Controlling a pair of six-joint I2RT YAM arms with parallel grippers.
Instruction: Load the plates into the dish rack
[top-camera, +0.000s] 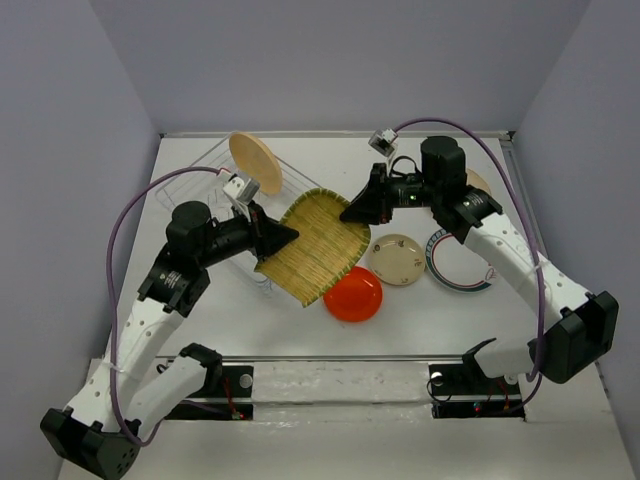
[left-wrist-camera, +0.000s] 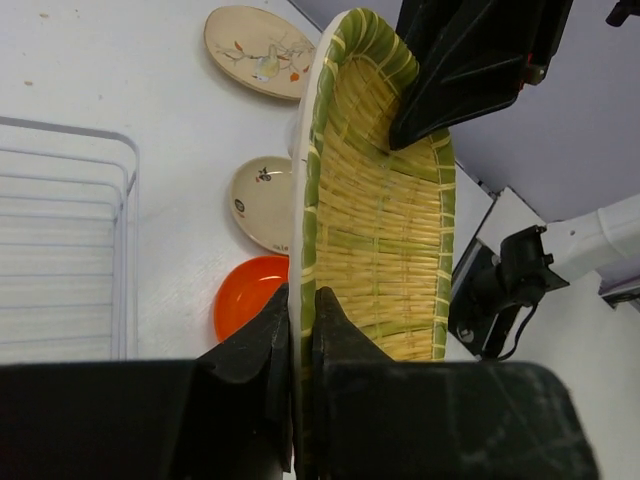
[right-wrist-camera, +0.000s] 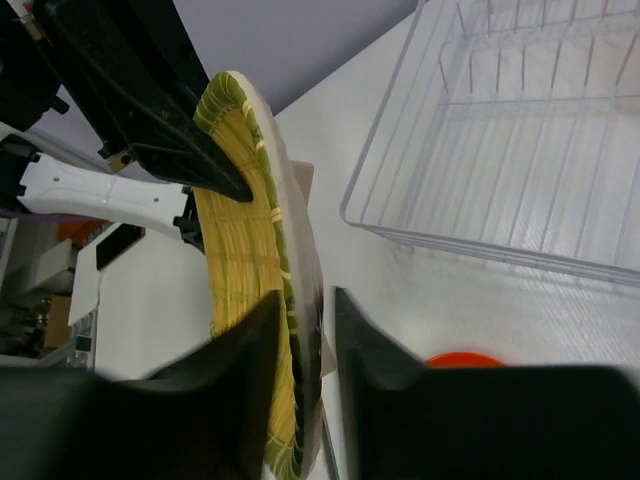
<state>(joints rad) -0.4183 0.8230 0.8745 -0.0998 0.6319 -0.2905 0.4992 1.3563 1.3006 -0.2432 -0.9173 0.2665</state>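
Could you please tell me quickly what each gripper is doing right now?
Left gripper: closed on the rim of the yellow-olive plate.
Right gripper: straddling the same plate's opposite rim; a firm grip cannot be told.

The top view looks down from above and behind the arm bases, far enough back to take in the whole worktop (top-camera: 250, 330). Each wrist camera sits close behind its own hand and looks along the fingers: the left hand (left-wrist-camera: 302, 300) toward the right arm, the right hand (right-wrist-camera: 305, 305) toward the left. All three views share the ribbed plate (top-camera: 315, 245), and each wrist view catches the opposite hand at the plate's far edge.
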